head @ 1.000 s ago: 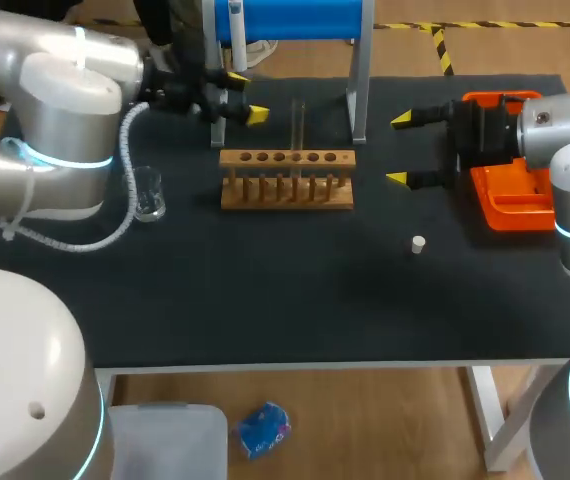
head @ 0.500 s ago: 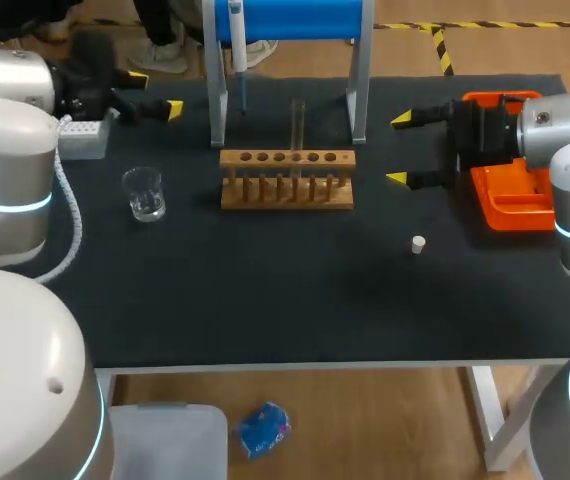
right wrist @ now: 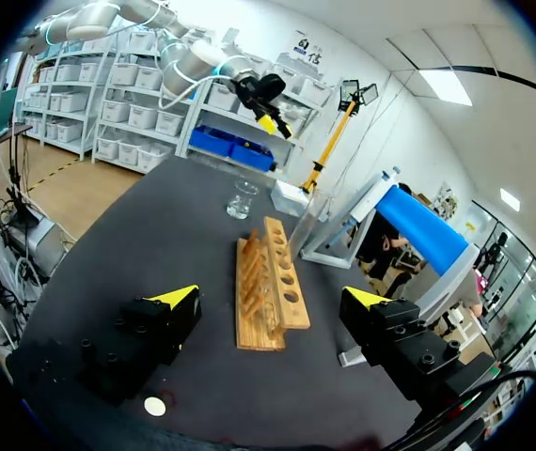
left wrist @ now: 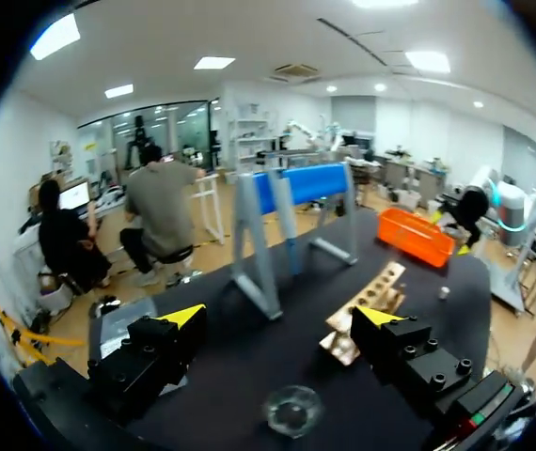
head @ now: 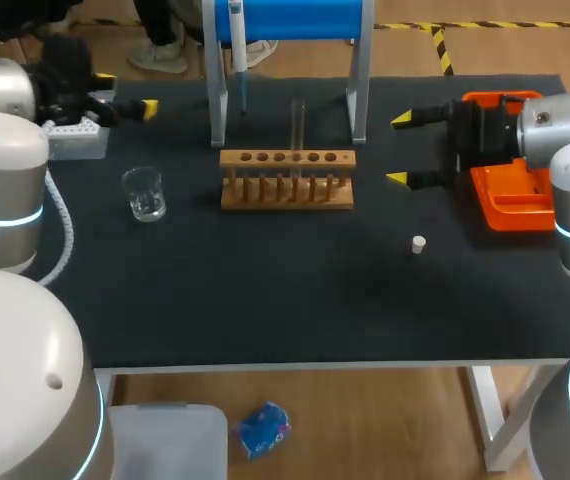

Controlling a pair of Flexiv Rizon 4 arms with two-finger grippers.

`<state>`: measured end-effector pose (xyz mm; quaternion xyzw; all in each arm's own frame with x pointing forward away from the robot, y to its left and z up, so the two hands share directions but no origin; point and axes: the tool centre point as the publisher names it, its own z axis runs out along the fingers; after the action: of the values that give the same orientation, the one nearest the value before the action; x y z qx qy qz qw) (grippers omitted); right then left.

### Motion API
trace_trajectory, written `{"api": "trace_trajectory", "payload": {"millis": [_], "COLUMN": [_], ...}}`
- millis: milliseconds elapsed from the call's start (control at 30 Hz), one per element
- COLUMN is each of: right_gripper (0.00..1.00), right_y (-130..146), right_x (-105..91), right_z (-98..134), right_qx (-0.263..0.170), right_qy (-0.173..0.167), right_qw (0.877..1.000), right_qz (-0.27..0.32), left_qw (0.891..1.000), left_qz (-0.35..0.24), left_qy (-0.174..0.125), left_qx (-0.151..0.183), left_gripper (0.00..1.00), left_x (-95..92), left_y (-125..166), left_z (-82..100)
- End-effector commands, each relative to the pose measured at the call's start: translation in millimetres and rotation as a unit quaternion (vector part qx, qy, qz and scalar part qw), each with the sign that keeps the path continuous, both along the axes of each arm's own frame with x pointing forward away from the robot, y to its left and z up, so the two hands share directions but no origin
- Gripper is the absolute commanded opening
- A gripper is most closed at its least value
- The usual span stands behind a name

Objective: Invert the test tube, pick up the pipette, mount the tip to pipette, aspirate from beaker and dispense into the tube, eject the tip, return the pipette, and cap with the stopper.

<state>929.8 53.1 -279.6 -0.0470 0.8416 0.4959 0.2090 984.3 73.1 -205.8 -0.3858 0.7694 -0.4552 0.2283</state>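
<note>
Beside the tip box (head: 75,142), left gripper (head: 127,92): fingers are being held wide apart, nothing is being gripped; beaker (head: 145,193) is standing near it.
right gripper (head: 399,149): fingers are being held apart, empty; it is being kept between rack (head: 285,180) and orange bin (head: 510,195).
pipette (head: 235,35): is being left hanging on the stand (head: 358,90) behind the rack, not being held by either arm.
test tube (head: 298,122): is being kept upright in a middle hole of the rack; whether liquid is inside cannot be told.
stopper (head: 418,244): is being left loose on the table (head: 265,300), near the right gripper and well apart from the tube.
step in hand (judged): capping is being taken as what is left, since the pipette is on the stand and the tube is uncapped.
grasp: the stopper is being best approached by the right gripper, the nearer arm; fingers are being advised centred over it before closing, as a small round piece is being judged likely to roll if nudged from one side.
seating: the tube mouth is being best reached from straight above, with the push being kept gentle along the tube's axis; thin glass in a rack hole is being judged apt to tilt.
clearance: the stand is being noted just behind the tube; the left arm is being better kept by the tip box.
</note>
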Motion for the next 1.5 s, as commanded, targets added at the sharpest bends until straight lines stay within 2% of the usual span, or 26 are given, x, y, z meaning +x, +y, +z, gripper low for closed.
{"api": "trace_trajectory", "payload": {"millis": [33, 200, 333, 867, 900, 933, 1133, 1300, 1500], "right_gripper": [1.0, 1.0, 1.0, 1.0, 1.0, 1.0, 1.0, 1.0, 1.0], "right_y": [-0.5, -0.5, -0.5, -0.5, -0.5, -0.5, -0.5, -0.5, -0.5], "right_x": [-0.3, -0.3, -0.3, -0.3, -0.3, -0.3, -0.3, -0.3, -0.3], "right_z": [-0.5, -0.5, -0.5, -0.5, -0.5, -0.5, -0.5, -0.5, -0.5], "right_qx": [0.0, 0.0, 0.0, 0.0, 0.0, 0.0, 0.0, 0.0, 0.0], "right_qy": [-0.001, -0.001, -0.001, -0.001, -0.001, -0.001, -0.001, -0.001, -0.001], "right_qw": [1.0, 1.0, 1.0, 1.0, 1.0, 1.0, 1.0, 1.0, 1.0], "right_qz": [0.0, 0.0, 0.0, 0.0, 0.0, 0.0, 0.0, 0.0, 0.0], "left_qw": [0.999, 0.995, 0.996, 0.996, 0.995, 0.993, 0.988, 0.983, 0.978], "left_qz": [0.044, 0.093, 0.087, 0.087, 0.093, 0.105, 0.144, 0.176, 0.202], "left_qy": [0.005, 0.021, 0.029, 0.029, 0.034, 0.042, 0.048, 0.043, 0.044], "left_qx": [0.0, -0.007, -0.013, -0.013, -0.025, -0.026, -0.027, -0.017, -0.006], "left_gripper": [1.0, 1.0, 1.0, 1.0, 1.0, 1.0, 1.0, 1.0, 1.0], "left_x": [13.5, 33.4, 42.4, 42.4, 44.4, 48.1, 79.1, 104.7, 122.7], "left_y": [32.9, 70.2, 81.1, 81.1, 81.2, 83.8, 105.0, 119.5, 125.9], "left_z": [-10.3, -31.3, -44.3, -44.3, -49.6, -56.7, -88.3, -100.7, -109.0]}}
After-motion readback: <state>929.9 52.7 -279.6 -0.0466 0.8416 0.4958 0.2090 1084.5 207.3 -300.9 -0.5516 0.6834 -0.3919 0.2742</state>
